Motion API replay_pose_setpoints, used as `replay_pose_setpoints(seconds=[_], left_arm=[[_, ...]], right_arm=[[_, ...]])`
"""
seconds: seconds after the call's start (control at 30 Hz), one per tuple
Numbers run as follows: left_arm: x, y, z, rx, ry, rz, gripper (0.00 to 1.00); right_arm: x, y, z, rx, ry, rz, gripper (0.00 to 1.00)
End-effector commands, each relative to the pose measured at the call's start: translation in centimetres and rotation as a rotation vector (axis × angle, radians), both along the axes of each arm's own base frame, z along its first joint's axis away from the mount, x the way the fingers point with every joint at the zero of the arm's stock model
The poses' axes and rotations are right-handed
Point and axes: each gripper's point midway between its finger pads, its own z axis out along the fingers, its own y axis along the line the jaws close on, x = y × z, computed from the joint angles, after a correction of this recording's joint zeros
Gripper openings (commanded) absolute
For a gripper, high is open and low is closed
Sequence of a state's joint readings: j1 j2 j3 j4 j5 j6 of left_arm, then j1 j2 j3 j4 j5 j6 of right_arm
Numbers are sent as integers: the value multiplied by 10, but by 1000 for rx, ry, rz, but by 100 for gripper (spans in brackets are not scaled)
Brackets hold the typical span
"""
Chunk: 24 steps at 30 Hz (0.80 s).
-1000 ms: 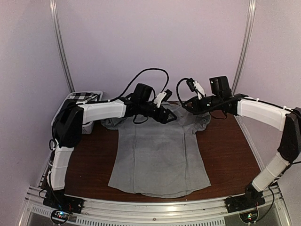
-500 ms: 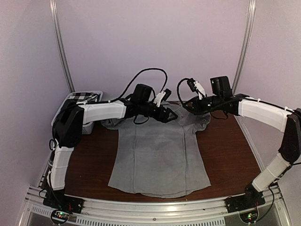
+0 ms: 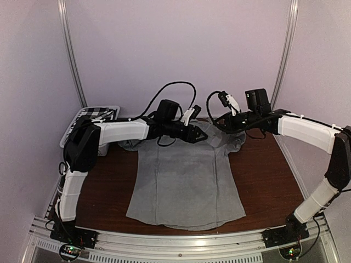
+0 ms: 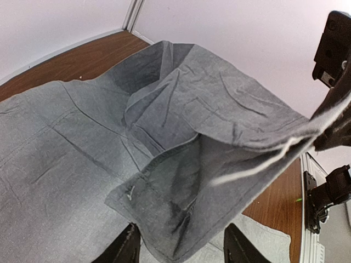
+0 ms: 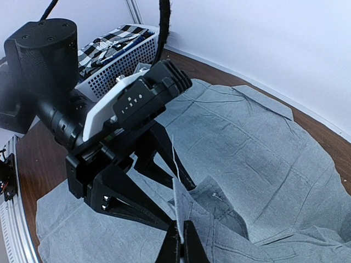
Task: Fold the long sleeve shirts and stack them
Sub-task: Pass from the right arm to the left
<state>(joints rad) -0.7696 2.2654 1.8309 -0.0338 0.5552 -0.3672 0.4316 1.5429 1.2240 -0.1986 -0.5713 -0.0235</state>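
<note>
Left fingers (image 4: 127, 247) narrowed astride grey shirt (image 3: 184, 181), right fingers (image 5: 171, 249) pinch it; basket (image 5: 112, 72) holds checked shirt (image 5: 108, 44).

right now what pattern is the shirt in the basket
The shirt is black-and-white checked, clearest in the right wrist view.

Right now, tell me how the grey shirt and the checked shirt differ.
The grey shirt is plain; the checked shirt is black-and-white. The grey shirt lies spread on the table; the checked shirt sits bunched in the white basket. The right gripper pinches the grey shirt's edge; no gripper holds the checked shirt. Both are cloth.
</note>
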Motion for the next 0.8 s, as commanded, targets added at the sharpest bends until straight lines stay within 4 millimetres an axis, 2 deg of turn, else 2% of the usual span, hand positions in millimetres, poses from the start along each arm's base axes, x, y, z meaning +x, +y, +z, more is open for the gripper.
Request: replay_pose_setpoints(seconds=[0.0, 0.17, 0.3, 0.43, 0.53, 0.77], left_arm=[[1, -10, 14, -62, -29, -17, 47], [2, -8, 9, -53, -22, -1, 45], [15, 5, -4, -2, -25, 96, 58], [22, 13, -7, -2, -5, 134, 70], [21, 10, -6, -14, 5, 114, 74], [14, -5, -6, -55, 44, 28, 75]], right_arm=[[0, 0, 17, 6, -43, -10, 0], [-1, -3, 17, -6, -44, -20, 0], [-3, -5, 19, -13, -50, -22, 0], [-5, -7, 17, -21, -49, -26, 0], [-5, -7, 16, -20, -45, -24, 0], [-6, -7, 16, -17, -43, -22, 0]])
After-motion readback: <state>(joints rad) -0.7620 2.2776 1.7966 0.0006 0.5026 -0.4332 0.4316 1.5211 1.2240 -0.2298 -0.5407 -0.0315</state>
